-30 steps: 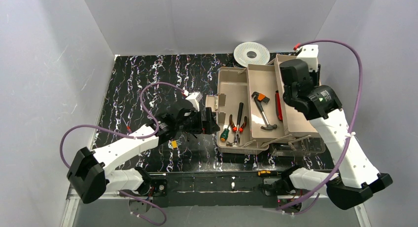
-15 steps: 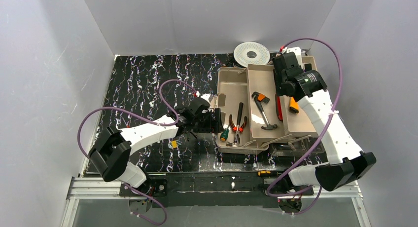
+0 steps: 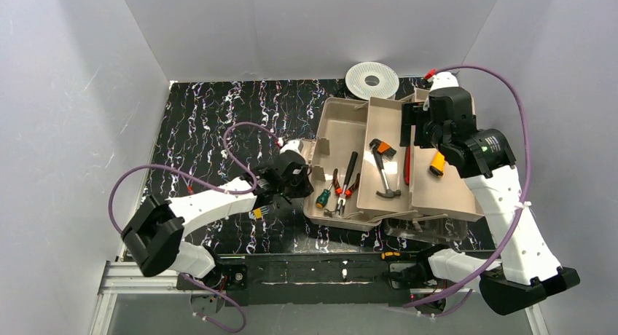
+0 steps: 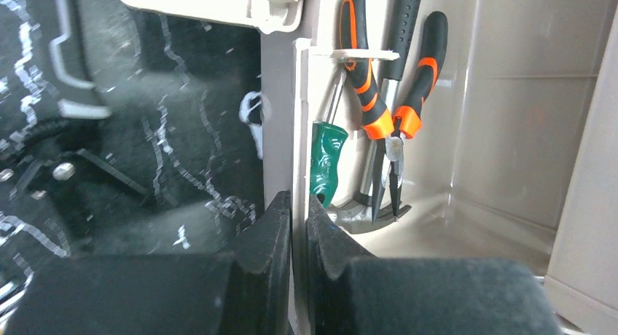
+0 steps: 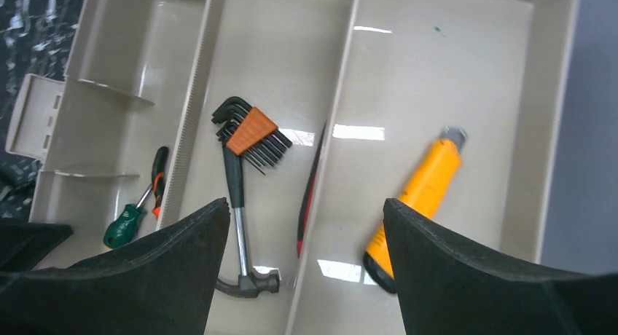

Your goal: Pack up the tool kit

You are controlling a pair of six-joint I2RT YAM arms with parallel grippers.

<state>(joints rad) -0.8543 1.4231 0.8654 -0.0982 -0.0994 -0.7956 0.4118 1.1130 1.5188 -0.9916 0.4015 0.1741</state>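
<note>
The toolbox (image 3: 437, 196) sits open on the right half of the black marbled table (image 3: 218, 116), its beige trays fanned out side by side. A round white spool (image 3: 372, 79) lies just behind its back edge, apart from it. A small yellow piece (image 3: 257, 213), too small to identify, lies on the table under the left arm.

The left gripper (image 4: 294, 226) is at the box's left side, its fingers pressed together on the thin outer wall of the left tray, one finger outside and one inside. The right gripper (image 5: 302, 204) hangs above the right trays with its fingers spread wide and nothing between them, and it covers part of the back right corner in the top view.

In the left tray lie a screwdriver (image 4: 328, 164) with a green handle and pliers (image 4: 386, 95) with orange and black grips. A black handle runs between those grips. The middle tray holds a hammer (image 5: 237, 204) with a black handle and a set of hex keys (image 5: 248, 131) in an orange clip. A thin red-handled tool (image 5: 310, 196) rests along the divider. A yellow utility knife (image 5: 419, 196) lies in the right tray. Under the trays, at the near edge, the smoky see-through body of the box shows.
</note>
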